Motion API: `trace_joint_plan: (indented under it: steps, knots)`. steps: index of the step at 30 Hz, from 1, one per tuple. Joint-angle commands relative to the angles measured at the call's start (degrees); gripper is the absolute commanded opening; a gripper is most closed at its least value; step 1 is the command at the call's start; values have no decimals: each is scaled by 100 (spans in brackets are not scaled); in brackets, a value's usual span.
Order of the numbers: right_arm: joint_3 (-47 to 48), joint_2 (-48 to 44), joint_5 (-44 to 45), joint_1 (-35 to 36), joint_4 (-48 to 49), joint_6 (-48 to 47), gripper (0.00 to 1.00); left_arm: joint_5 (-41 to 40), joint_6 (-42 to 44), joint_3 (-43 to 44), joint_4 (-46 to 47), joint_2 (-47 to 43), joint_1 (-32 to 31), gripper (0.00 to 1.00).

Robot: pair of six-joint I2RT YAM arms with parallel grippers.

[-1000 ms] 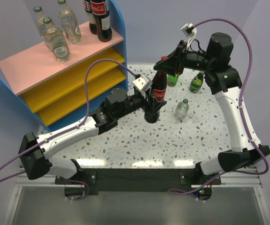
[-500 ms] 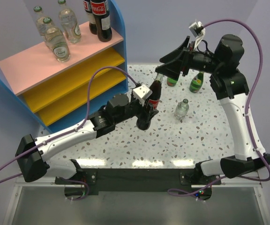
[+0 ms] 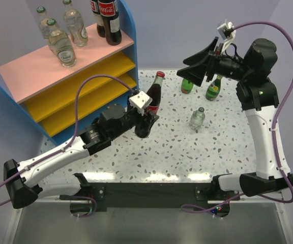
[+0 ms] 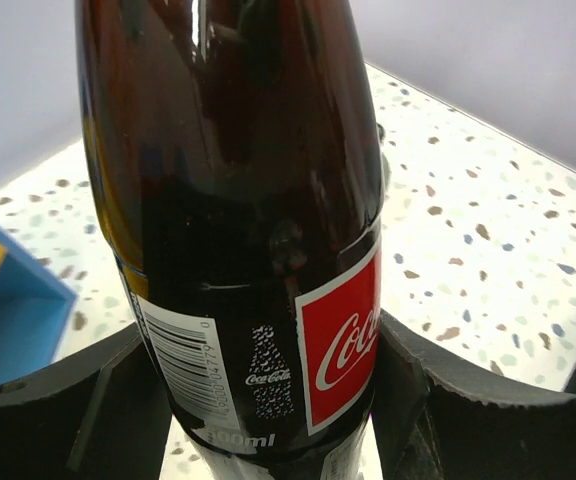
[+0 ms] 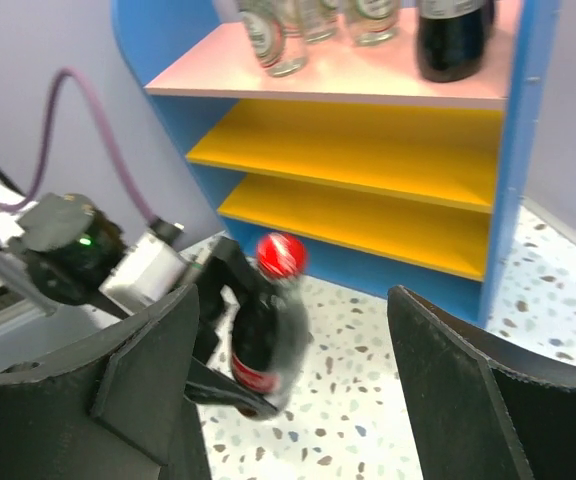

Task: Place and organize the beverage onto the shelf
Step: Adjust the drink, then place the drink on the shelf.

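Note:
My left gripper [image 3: 145, 121] is shut on the lower body of a dark cola bottle [image 3: 153, 95] with a red cap, held tilted above the table in front of the shelf [image 3: 34, 68]. In the left wrist view the cola bottle [image 4: 248, 250] fills the gap between both fingers [image 4: 463, 410]. My right gripper [image 3: 186, 69] hangs open to the right of the bottle, apart from it. Its wrist view shows the cola bottle [image 5: 266, 335] ahead between its spread fingers [image 5: 488, 400], with the shelf [image 5: 368, 150] behind. Clear bottles [image 3: 61, 44] and cola bottles [image 3: 109, 18] stand on the pink top board.
Two green bottles [image 3: 187, 86] [image 3: 213, 89] stand at the back of the speckled table under the right arm. A small clear bottle [image 3: 198, 117] stands mid-right. The two yellow boards [image 3: 80, 89] hold nothing. The blue side panel [image 3: 130, 30] rises at the shelf's right end.
My right gripper opened, let go of the cola bottle's neck and drew back up and to the right. The left arm carried the bottle leftward toward the shelf.

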Motion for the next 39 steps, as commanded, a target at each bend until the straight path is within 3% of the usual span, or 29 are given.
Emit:
trace_joint_plan:
  steps: [1,8,18,39]
  knots:
    - [-18,-270,155,-391,10,-70,79,-789,428,950,1108,-559,41,0]
    - [-440,-437,594,-735,-509,-571,80,-1581,1079,2171,572,-402,102,0]
    - [-739,-472,850,-964,-826,-1046,80,-2127,1844,3648,677,134,436,0]
    - [-1082,-411,833,-1131,-896,-1336,81,-1600,1528,5292,1186,1224,2079,0]
